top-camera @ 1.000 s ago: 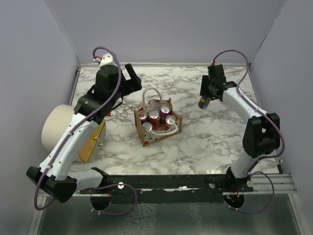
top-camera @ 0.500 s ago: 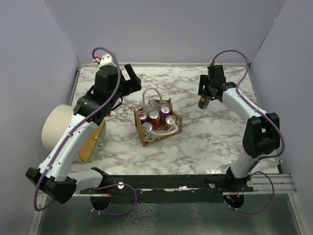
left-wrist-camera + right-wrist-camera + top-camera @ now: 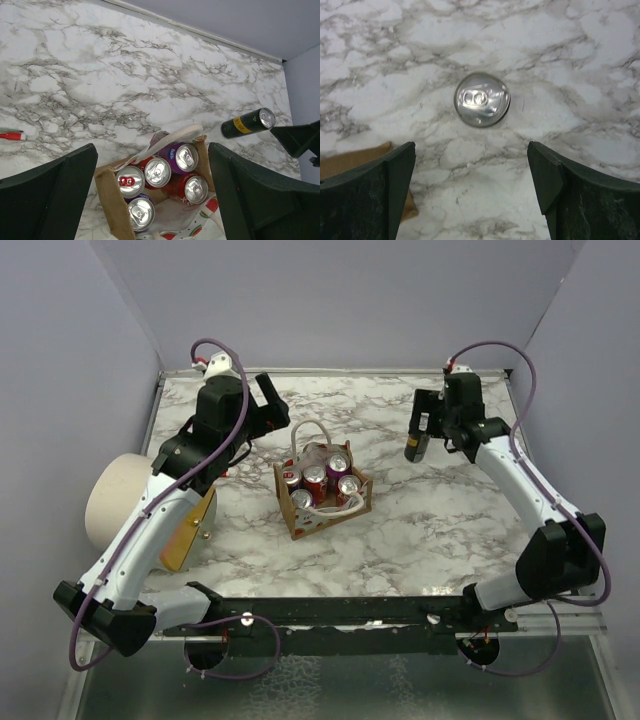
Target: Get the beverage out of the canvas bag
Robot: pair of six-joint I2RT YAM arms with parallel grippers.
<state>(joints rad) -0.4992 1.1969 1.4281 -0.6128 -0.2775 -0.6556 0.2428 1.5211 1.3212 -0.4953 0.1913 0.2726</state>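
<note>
One right tool (image 3: 470,146), jaws wide, straight above upright beverage can (image 3: 481,99)

Marbled worktop (image 3: 440,530), and dead centre sits the canvas bag (image 3: 322,495), upright. Off to the far right a dark can (image 3: 414,444) stands alone, well apart from the bag. A big cream cylinder (image 3: 118,498) lies on its side at the left edge.
</note>
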